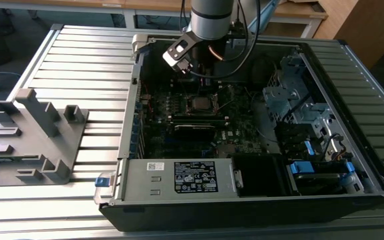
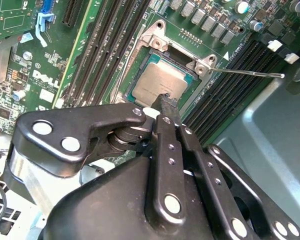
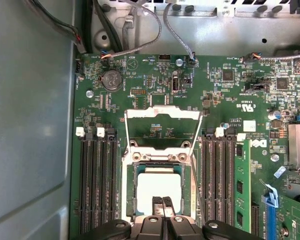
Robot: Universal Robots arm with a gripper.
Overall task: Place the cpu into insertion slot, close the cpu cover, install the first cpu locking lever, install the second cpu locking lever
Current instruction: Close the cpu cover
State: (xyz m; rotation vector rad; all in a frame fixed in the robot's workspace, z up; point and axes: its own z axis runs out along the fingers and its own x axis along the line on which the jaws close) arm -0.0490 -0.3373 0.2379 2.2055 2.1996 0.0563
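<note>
Gripper (image 3: pixel 162 202): I see the fingers pressed together with nothing between them, tips over one edge of the cpu (image 3: pixel 159 185); I cannot tell whether they touch it.
Cpu: lies flat in the insertion slot (image 3: pixel 131 190), silver top up, edges square with the rim; being square, it has no long axis.
Cpu cover (image 3: pixel 162 112): swung open, away from the gripper.
Locking lever (image 2: pixel 250 73): thin rod, unlatched, pointing from the socket corner across the memory slots (image 2: pixel 225 90).
</note>
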